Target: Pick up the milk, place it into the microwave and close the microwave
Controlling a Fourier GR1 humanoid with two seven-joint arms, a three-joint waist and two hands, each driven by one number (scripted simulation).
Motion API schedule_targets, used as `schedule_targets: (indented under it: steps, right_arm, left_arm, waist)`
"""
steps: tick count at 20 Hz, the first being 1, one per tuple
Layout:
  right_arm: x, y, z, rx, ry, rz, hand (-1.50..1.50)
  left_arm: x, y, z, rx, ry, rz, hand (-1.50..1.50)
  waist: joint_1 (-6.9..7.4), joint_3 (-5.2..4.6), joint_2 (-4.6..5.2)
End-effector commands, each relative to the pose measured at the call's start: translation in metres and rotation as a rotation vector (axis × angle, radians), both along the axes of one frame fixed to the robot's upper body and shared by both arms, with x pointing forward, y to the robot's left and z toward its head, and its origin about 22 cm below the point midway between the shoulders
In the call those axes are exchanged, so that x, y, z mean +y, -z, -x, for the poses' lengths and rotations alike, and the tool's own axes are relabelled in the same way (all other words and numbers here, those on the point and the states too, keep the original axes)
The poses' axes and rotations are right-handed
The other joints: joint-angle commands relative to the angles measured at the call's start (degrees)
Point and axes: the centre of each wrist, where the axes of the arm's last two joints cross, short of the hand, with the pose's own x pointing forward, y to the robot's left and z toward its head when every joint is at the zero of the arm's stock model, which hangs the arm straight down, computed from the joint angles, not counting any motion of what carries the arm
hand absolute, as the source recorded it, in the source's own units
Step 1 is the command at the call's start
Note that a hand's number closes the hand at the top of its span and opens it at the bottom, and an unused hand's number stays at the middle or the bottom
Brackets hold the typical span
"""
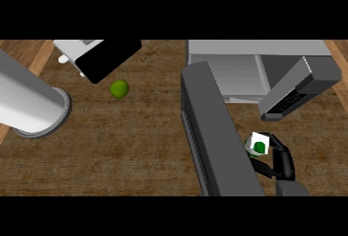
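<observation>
One step done: our right hand [282, 161] grips the milk [259, 144] | microwave [258, 69] open | placing, closing remain | left hand unseen

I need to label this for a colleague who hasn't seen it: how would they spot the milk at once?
Find the grey microwave with its open door swung toward the viewer. Right of that door, the black right hand curls round the milk: a small white carton with a green mark, unlike the loose green fruit.

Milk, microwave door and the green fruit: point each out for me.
milk [259, 144]: head view, on its white face with the green mark.
microwave door [216, 138]: head view, on the open door's dark panel.
green fruit [119, 88]: head view, on its middle.
</observation>
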Motion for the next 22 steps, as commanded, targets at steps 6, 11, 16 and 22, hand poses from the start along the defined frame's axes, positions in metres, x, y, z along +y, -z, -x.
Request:
schedule_targets:
  steps: [6, 11, 16, 22]
  right_arm:
    - [0.012, -0.008, -0.012, -0.138, -0.074, -0.033, 1.5]
    - [-0.024, -0.036, -0.05, -0.146, -0.246, -0.054, 1.5]
    - [-0.046, -0.067, -0.077, -0.122, -0.416, -0.103, 1.5]
    - [0.0, -0.059, -0.081, -0.167, -0.493, -0.149, 1.5]
  left_arm:
    - [0.011, 0.01, -0.002, 0.007, -0.01, -0.018, -1.5]
    - [0.008, -0.007, 0.012, -0.013, 0.006, -0.021, -1.5]
    - [0.012, 0.001, 0.0, -0.005, 0.017, -0.004, -1.5]
    - [0.006, -0.005, 0.007, 0.003, -0.015, 0.002, -1.5]
  waist:
    - [-0.64, 0.04, -0.11]
    - [1.52, 0.24, 0.32]
    - [0.89, 0.18, 0.32]
    - [-0.09, 0.1, -0.05]
